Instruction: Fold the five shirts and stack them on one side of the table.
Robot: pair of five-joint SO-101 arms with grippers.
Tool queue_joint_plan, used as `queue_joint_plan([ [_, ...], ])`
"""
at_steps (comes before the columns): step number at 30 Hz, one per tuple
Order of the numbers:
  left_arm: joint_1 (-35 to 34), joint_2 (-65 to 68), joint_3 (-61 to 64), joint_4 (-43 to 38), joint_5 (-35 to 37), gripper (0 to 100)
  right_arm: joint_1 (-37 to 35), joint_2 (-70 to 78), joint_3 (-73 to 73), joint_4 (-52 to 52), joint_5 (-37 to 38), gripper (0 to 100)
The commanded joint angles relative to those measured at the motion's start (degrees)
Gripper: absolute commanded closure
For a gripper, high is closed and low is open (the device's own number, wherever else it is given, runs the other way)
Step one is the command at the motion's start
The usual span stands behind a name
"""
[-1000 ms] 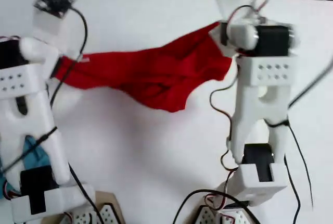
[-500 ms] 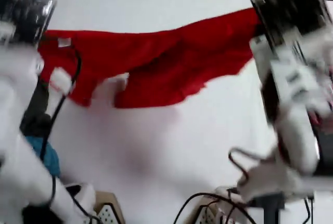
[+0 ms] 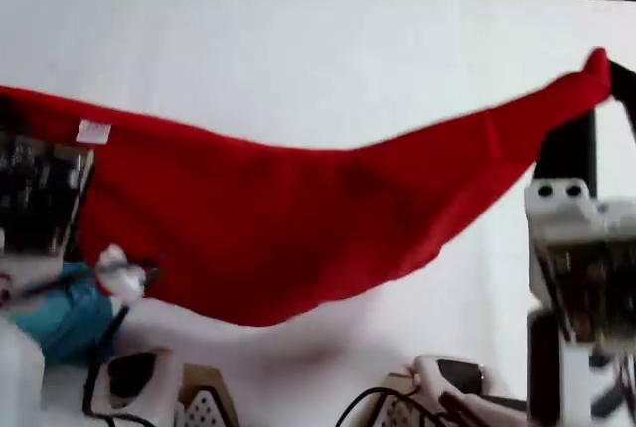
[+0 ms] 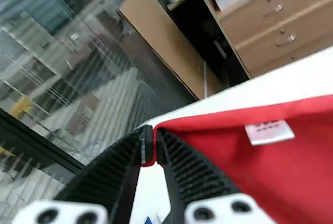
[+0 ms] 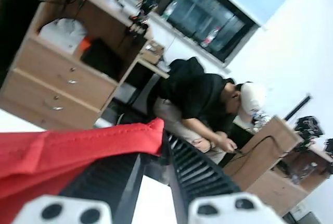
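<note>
The red shirt [image 3: 298, 218] hangs stretched above the white table [image 3: 298, 60], sagging in the middle: light, limp cloth, best held by its corners. The left gripper [image 4: 149, 143] pinches the corner by the label [image 4: 268, 130], the right gripper [image 5: 163, 143] the opposite tip, probably a thin bite. A teal shirt [image 3: 60, 313] lies below.

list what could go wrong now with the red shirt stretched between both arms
The left gripper and right gripper each pinch only a corner tip of the red shirt, so one might slip free. The sagging middle hangs close to the teal cloth and could drag it when lowered.
</note>
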Motion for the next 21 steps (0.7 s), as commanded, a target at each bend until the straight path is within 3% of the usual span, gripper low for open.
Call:
queue_joint_plan([
  [1, 0.44, -0.79, -0.57, -2.02, 1.14, 98, 0.92, -2.24, -0.88, -0.40, 0.44, 97.9],
  [7, 2.37, -0.97, 4.53, -4.31, 4.84, 98, 6.20, -2.24, 0.00, -7.87, 4.22, 97.9],
  [14, 3.16, -1.23, 19.91, -15.03, 4.92, 98, 10.86, 0.48, 2.02, -13.49, 4.40, 97.9],
  [21, 3.16, -1.41, 25.54, -16.79, 5.01, 98, 10.59, -0.84, 0.88, -11.82, 3.16, 97.9],
])
